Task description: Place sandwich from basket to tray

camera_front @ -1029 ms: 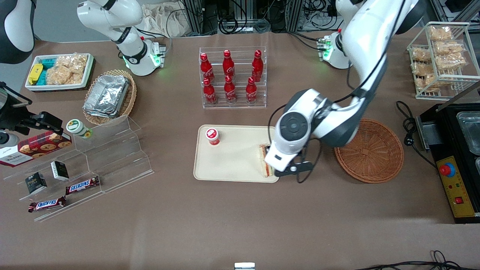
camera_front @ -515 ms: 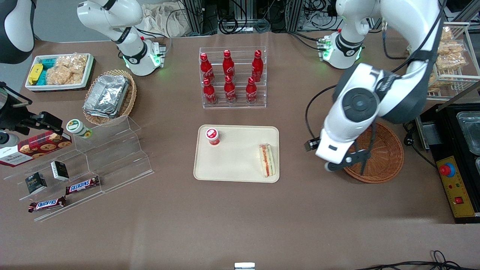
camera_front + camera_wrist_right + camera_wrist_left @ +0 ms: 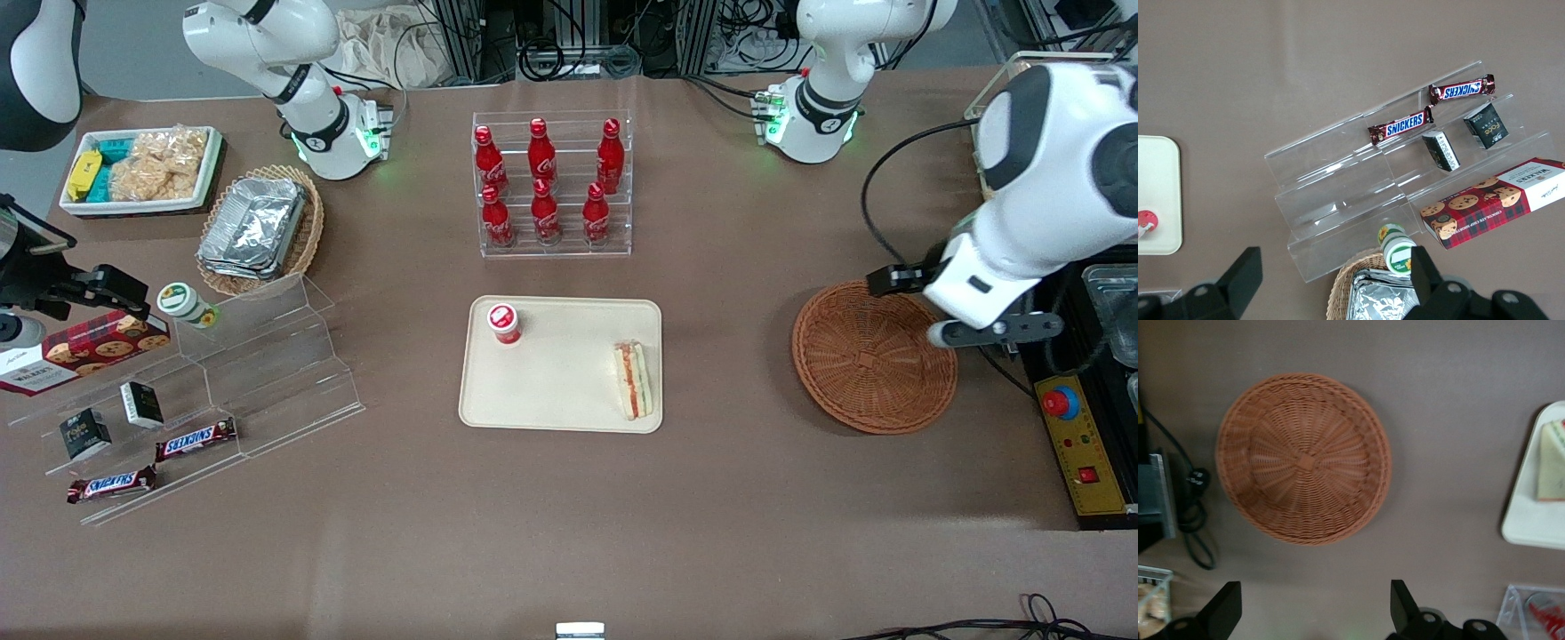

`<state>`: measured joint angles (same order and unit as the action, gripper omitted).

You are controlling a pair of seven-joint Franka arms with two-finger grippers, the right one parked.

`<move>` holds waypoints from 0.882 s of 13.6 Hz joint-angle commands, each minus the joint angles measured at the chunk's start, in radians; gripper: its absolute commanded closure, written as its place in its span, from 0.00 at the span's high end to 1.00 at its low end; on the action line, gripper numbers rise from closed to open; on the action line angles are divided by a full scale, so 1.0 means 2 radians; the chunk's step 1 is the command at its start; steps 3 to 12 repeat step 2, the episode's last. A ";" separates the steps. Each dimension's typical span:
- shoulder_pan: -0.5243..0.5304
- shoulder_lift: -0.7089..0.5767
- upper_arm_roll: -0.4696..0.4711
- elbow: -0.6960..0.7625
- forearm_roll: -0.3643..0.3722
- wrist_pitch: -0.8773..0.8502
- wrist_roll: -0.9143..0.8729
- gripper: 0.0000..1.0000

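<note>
- The brown-covered table (image 3: 569, 516) fills the front frame, with everything of mine in its middle band and right side.
- The flat cream-beige plastic tray with rounded corners (image 3: 560, 391) lies at the frame's centre; a small red-capped cup (image 3: 503, 323) stands in its upper left corner.
- The round reddish-brown woven wicker basket (image 3: 874, 357) sits at middle right, well apart from the tray, and holds nothing; my wrist camera looks straight down into its bare weave (image 3: 1303, 459).
- My gripper (image 3: 994, 329) hangs above the table at the right edge of the frame, just beside the basket's rim. Its two black fingers (image 3: 1223, 612) are spread wide with nothing between them.
- The small triangular wedge of pale bread with an orange-red filling, the sandwich (image 3: 634, 380), lies on the tray against its right rim, in the lower right part. From how things lie, I judge the placing done.
- I judge that sandwich light, soft and easily crushed, its layers apt to slide or spill filling. If I had to take it again, I would close gently across the two bread faces at mid-length, squeezing only enough to lift.
</note>
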<state>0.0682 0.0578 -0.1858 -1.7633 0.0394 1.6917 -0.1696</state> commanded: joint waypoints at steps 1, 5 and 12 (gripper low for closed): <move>0.000 0.026 0.005 0.047 -0.004 -0.014 0.031 1.00; 0.000 0.036 0.005 0.064 -0.005 -0.030 0.033 1.00; 0.000 0.036 0.005 0.064 -0.005 -0.030 0.033 1.00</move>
